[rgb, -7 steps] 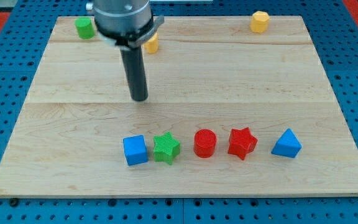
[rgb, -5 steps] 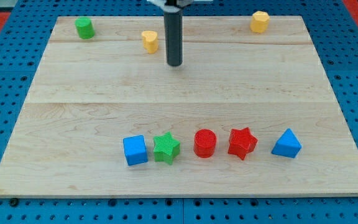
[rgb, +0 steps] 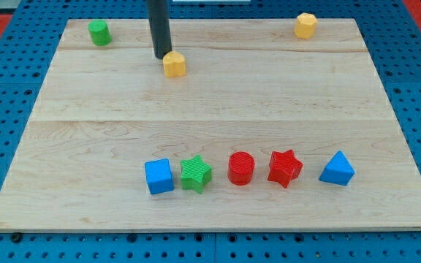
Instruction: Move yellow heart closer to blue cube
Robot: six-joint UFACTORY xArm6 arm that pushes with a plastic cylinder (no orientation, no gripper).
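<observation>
Yellow heart [rgb: 174, 64], light, rigid plastic; we judge it slides easily; my tip [rgb: 162, 56], a clawless rod, touches its upper-left edge; blue cube [rgb: 158, 176] lies well below.

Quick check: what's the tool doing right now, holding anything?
No gripper here: my tip is a bare rod end holding nothing, set just to the upper left of the yellow heart, apparently touching it; the blue cube lies far below.
</observation>
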